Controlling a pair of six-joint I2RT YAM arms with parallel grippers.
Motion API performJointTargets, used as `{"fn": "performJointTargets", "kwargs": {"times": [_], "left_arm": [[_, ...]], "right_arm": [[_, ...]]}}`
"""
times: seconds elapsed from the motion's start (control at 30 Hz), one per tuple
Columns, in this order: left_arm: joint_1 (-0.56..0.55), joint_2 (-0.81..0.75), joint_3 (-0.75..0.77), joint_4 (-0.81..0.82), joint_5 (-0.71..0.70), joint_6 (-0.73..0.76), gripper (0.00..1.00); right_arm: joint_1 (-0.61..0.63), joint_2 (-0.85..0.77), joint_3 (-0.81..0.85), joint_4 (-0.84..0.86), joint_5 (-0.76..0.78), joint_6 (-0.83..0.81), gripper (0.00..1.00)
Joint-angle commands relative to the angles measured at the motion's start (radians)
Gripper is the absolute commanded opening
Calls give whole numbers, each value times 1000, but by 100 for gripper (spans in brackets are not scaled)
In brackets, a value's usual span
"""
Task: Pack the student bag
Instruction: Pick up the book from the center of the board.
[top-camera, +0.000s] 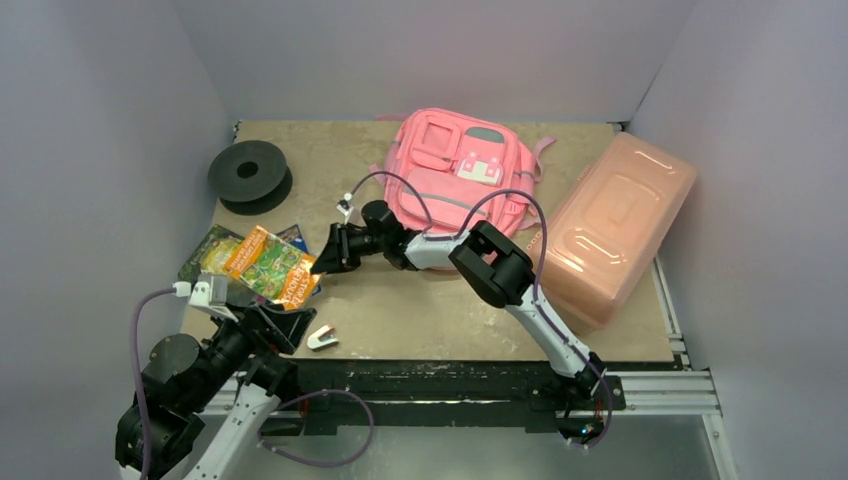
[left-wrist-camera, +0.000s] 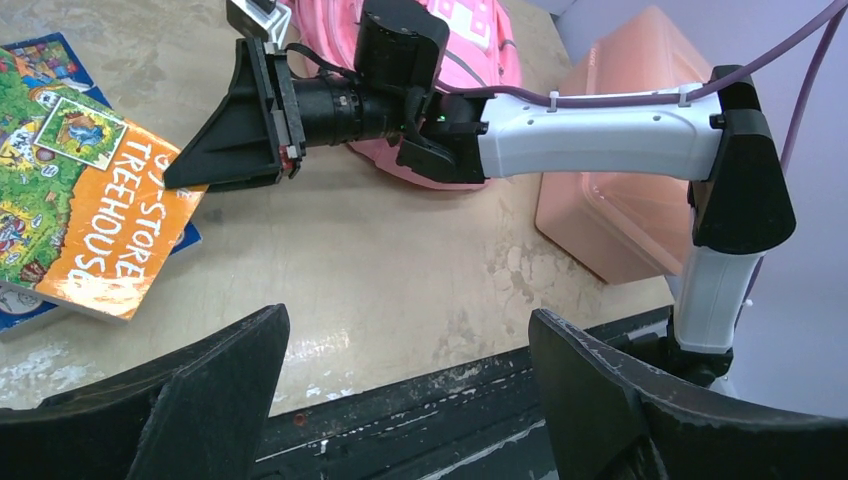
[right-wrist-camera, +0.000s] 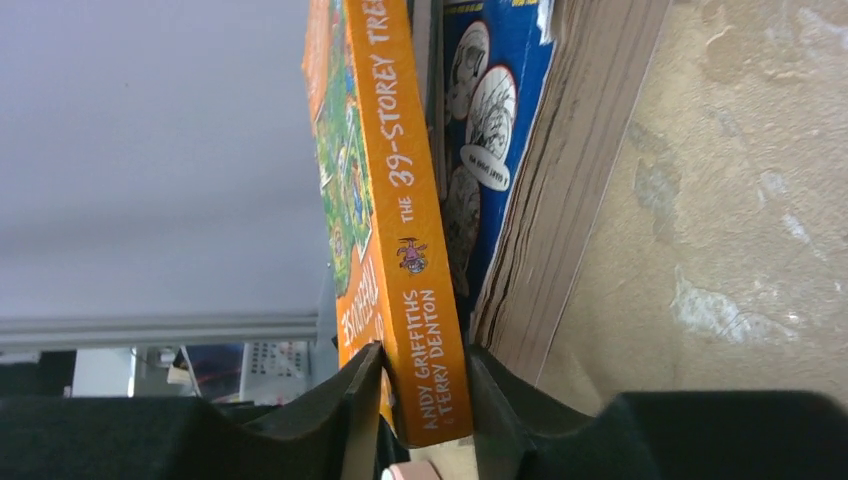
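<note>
The pink student bag (top-camera: 455, 165) lies flat at the back middle of the table, front pockets up; part of it shows in the left wrist view (left-wrist-camera: 480, 40). My right gripper (top-camera: 320, 264) is shut on the spine corner of an orange book (top-camera: 268, 265), tilting it up off the books below. The right wrist view shows the fingers (right-wrist-camera: 425, 365) pinching the orange spine (right-wrist-camera: 400, 200). In the left wrist view that gripper (left-wrist-camera: 185, 175) meets the book's (left-wrist-camera: 95, 220) edge. My left gripper (left-wrist-camera: 410, 330) is open and empty, high over the table.
A blue book (top-camera: 293, 238) and a green one (top-camera: 205, 250) lie under the orange book. A black spool (top-camera: 248, 172) sits at the back left. A salmon plastic box (top-camera: 615, 225) stands at the right. A small white object (top-camera: 321, 338) lies near the front edge.
</note>
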Motion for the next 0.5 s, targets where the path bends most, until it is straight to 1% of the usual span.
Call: {"fn": "performJointTargets", "kwargs": {"times": [0.0,0.07,0.17,0.27,0.37,0.47], "left_arm": [[4,2,-8,-2,15,-34,90],[4,13,-19,4,14,-42,90],[4,38,-44,13,-18,-99,89],[4,68,-83,39,-48,-238,89],[4,78,-166,151,-22,-343,90],[4,61,-232,310,4,-465,92]], "right_arm": [[-6,-100,-65,127,-46,62,30],[-7,-141,-118,181,-68,98,0],[-15,-228,-235,325,-79,218,0],[-20,-316,-317,397,-29,327,0],[-26,-404,-388,419,56,424,0],[-32,-497,-468,451,169,533,0]]}}
